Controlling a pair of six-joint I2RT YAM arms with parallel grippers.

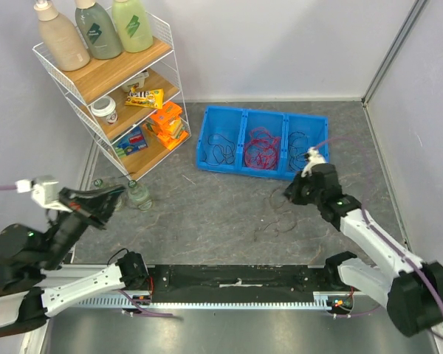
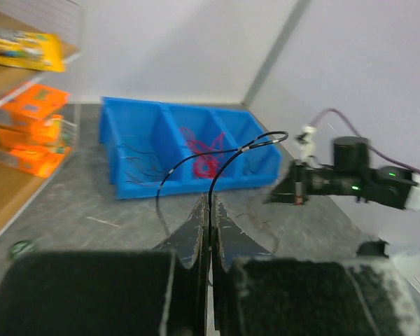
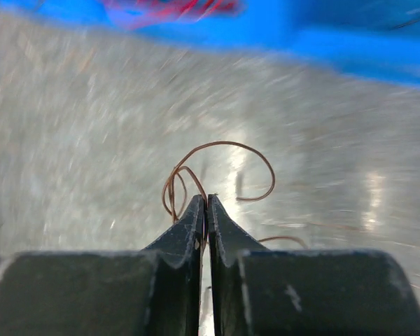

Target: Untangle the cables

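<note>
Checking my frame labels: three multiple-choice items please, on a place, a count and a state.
1. Which compartment of the blue bin holds the red cables? A left B middle C right
2. How many bottles stand on the top shelf? A one B two C three
3. The left gripper is: A shut on a black cable B open and empty C shut on a bottle
B: the red tangle lies in the centre bay. C: three stand side by side. A: its closed fingers pinch the cable.
</note>
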